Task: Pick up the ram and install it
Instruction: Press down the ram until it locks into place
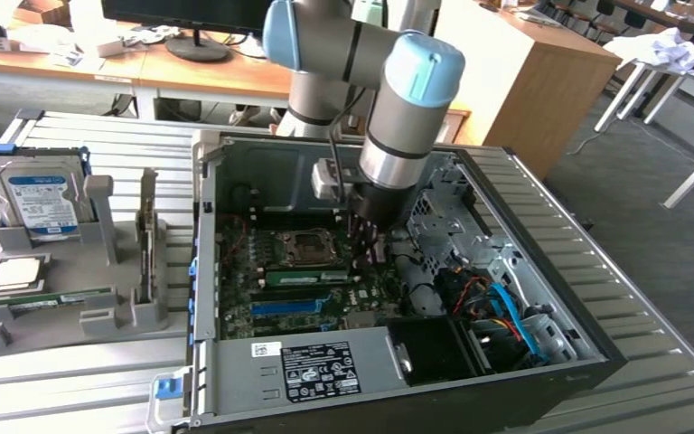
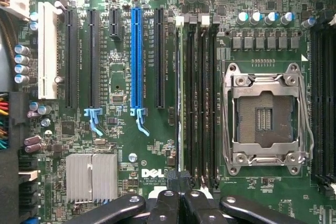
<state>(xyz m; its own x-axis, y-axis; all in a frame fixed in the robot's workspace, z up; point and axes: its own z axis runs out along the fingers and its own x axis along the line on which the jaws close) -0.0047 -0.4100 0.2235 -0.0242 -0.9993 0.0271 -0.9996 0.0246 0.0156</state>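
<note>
While the hand [image 2: 181, 200] is hovering pressed together over the motherboard [image 2: 131, 145] inside the computer case [image 1: 360, 380], the ram [image 2: 182, 98] is sitting edge-on in the memory slot beside the processor socket [image 2: 265, 116].

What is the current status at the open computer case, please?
Gripper shut, down inside open black computer case, over green motherboard. Long thin green ram stick sits edge-on in slot beside empty processor socket. Nothing blocking.

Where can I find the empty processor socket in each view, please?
Exterior view: the processor socket sits mid-board inside the open case.
Wrist view: the processor socket lies beside the black memory slots.
Shared landmark: the blue slot, beyond those memory slots.
</note>
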